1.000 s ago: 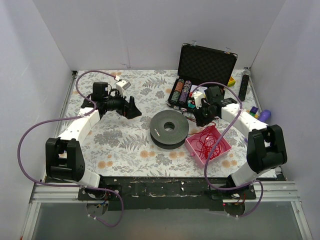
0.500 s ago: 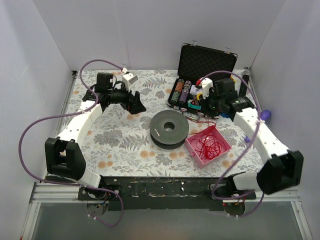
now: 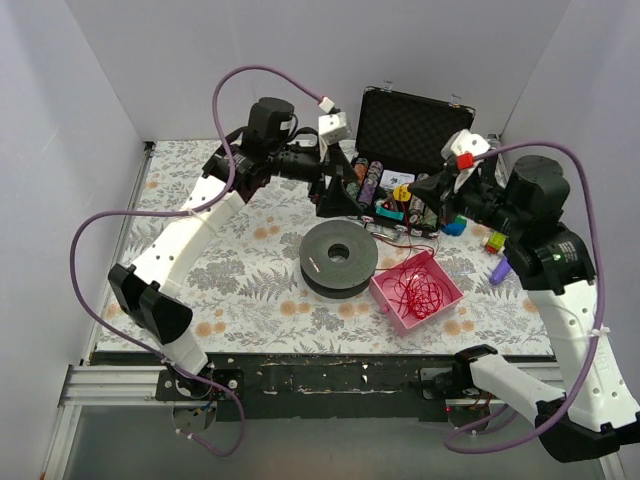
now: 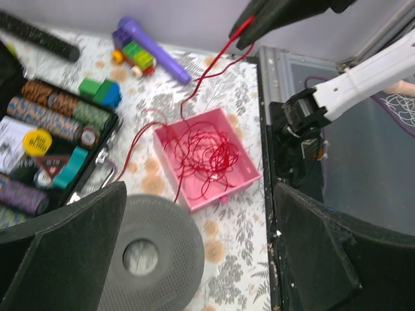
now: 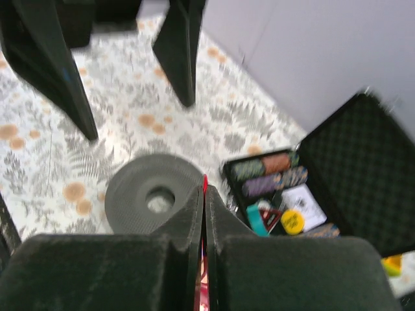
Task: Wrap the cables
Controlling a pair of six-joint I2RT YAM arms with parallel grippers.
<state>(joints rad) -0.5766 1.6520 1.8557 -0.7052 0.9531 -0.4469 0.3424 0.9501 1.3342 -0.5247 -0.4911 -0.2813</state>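
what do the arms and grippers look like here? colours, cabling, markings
Left arm and right arm: white link shells, black joints. Thick purple cable loops off each, zip-tied. Black wedge fingers, white camera block at the wrist; red cap on the right's.

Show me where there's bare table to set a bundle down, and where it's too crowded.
Bare cloth: the wide patch between the left wall and the grey spool, and the near strip in front of spool and pink tray. Crowded: the far right, where the open case, toy blocks and red cables sit close together.
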